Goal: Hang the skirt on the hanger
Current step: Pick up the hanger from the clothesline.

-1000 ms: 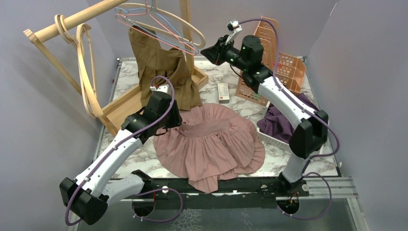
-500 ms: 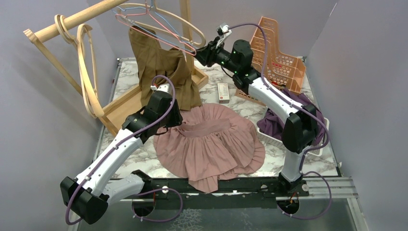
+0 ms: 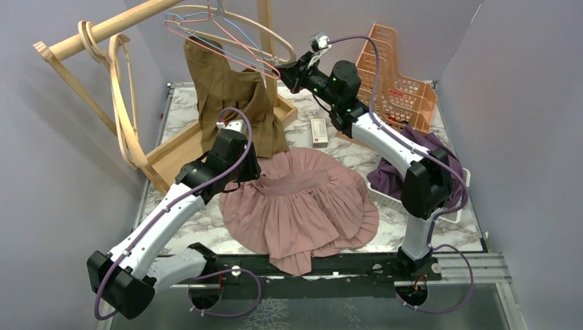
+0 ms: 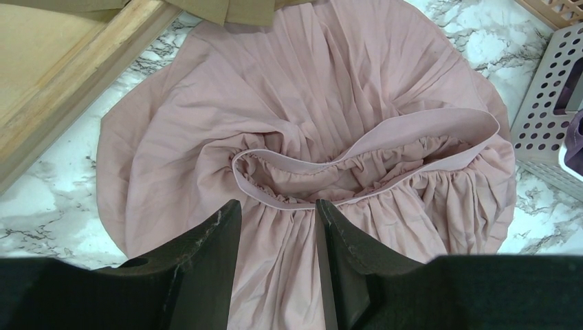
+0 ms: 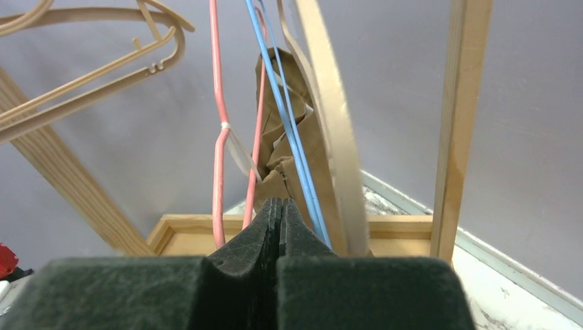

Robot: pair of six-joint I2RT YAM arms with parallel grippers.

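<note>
Your left claw (image 4: pixel 276 206) hangs with its jaws apart just above the pink skirt (image 4: pixel 309 103). The waistband lies right beyond the fingertips, and the skirt is spread out on the marble desk (image 4: pixel 55 199). Your right claw (image 5: pixel 278 204) is pinched shut on nothing, raised beside the pink wire hanger (image 5: pixel 217 103) and blue wire hanger (image 5: pixel 285 117).

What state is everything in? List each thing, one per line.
Pink skirt: lying spread on the table, waistband open, not on a hanger.
Brown skirt: hanging up.
Left gripper: open above the pink skirt's waistband.
Right gripper: shut, beside the blue hanger.
Purple garment: heaped in a basket.
</note>
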